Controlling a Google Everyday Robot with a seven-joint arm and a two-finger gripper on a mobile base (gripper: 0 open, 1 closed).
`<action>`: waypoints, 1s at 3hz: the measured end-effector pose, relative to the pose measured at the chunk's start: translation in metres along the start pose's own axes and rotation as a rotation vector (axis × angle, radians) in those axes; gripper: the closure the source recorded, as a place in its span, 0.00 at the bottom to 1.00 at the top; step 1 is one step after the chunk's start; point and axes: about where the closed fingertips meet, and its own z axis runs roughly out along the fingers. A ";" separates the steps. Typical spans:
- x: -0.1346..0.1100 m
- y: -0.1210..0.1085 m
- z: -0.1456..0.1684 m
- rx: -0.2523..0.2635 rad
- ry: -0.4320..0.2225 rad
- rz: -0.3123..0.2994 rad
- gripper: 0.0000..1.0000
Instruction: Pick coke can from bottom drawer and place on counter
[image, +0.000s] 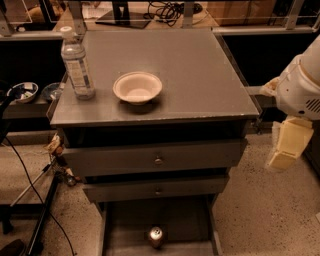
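Low down, close to the bottom edge of the view: small red soda can (156, 236) with a silver top and pull tab, upright on the flat floor of the wide, shallow grey bottom drawer (125, 220). Drawer pulled open, the can roughly midway between the raised side rails and towards the near end. Just above, two long grey drawer fronts, upper (210, 154) and lower (195, 187), stacked one over the other, each with a small round knob at its middle. Higher up, capping the cabinet, broad flat square grey counter (200, 75) with a thin worn front edge. Resting on it near the left side, tall clear plastic water bottle (77, 65) with a white cap and paper label, upright. Just to its right and apart from it, shallow round cream bowl (137, 87), closer to the front edge. Off to the right of the cabinet, pale yellow two-finger gripper (286, 147), hanging below a bulky white arm housing (300, 90), lower than the countertop and about level with the upper drawer front, over the speckled floor (260, 215). Touching nothing, clear of the cabinet, well apart from the can. Impossible to tell whether clenched or released. At far left, thin black cables (27, 175) trailing down to the floor.
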 end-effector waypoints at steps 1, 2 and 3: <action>-0.003 0.003 -0.004 0.023 0.001 -0.011 0.00; -0.002 0.032 0.011 0.007 0.005 -0.010 0.00; 0.002 0.069 0.045 -0.050 -0.008 0.003 0.00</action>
